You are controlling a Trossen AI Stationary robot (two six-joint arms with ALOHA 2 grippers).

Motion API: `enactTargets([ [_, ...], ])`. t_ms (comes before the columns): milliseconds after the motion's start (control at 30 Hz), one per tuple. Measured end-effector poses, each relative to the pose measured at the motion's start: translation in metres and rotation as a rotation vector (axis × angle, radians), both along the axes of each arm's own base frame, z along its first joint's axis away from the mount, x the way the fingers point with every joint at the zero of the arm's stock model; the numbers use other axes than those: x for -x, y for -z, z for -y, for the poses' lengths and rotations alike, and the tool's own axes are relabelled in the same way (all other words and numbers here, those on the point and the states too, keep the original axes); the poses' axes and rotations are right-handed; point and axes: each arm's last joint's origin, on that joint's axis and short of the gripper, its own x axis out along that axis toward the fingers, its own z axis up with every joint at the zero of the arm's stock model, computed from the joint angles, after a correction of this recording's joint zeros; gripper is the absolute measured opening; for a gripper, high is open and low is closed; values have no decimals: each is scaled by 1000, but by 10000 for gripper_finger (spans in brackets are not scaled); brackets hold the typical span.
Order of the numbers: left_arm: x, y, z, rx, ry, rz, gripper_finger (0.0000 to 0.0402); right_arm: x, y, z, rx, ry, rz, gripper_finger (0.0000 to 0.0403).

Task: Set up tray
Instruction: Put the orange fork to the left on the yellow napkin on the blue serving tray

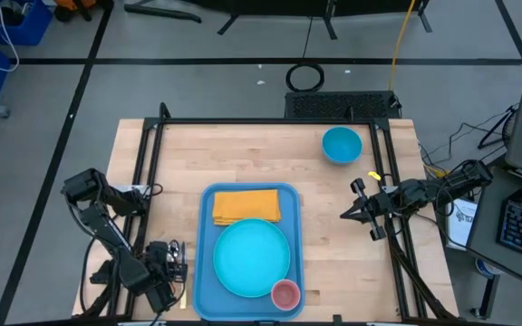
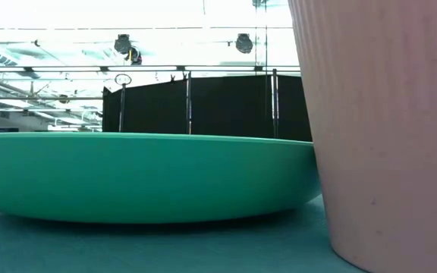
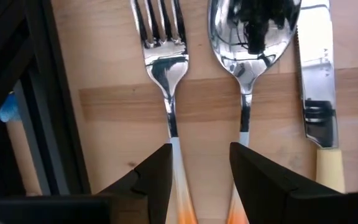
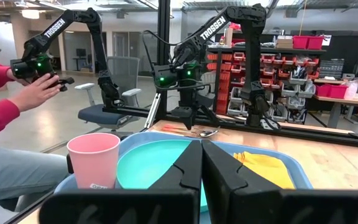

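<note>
The tray (image 1: pixel 247 254) is lying at the near middle of the wooden table (image 1: pixel 333 244). A yellow napkin (image 1: pixel 246 206) is resting on its far end, a turquoise plate (image 1: pixel 252 257) is sitting in its middle, and a pink cup (image 1: pixel 285 293) is standing at its near right corner, just beside the plate. A blue bowl (image 1: pixel 341 144) is sitting well apart on the table's far right.

The left gripper (image 3: pixel 199 168) is hovering low just left of the tray, at the near left of the table, its fingers standing apart over the handles of a fork (image 3: pixel 163 68) and a spoon (image 3: pixel 247 50); a knife (image 3: pixel 317 81) is lying beside the spoon. The right gripper (image 1: pixel 350 214) is waiting right of the tray, fingers pressed together, holding nothing.
</note>
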Motion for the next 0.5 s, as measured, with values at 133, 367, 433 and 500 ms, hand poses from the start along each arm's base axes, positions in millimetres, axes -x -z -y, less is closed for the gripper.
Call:
enactTargets([
  [133, -1, 1, -1, -1, -9, -15, 165, 0, 0, 0, 0, 0, 0, 0],
  [367, -2, 15, 1, -40, -12, -67, 142, 0, 0, 0, 0, 0, 0, 0],
  [433, -3, 15, 1, -48, -7, -53, 134, 0, 0, 0, 0, 0, 0, 0],
  [500, -3, 15, 1, -50, -4, -51, 126, 0, 0, 0, 0, 0, 0, 0],
])
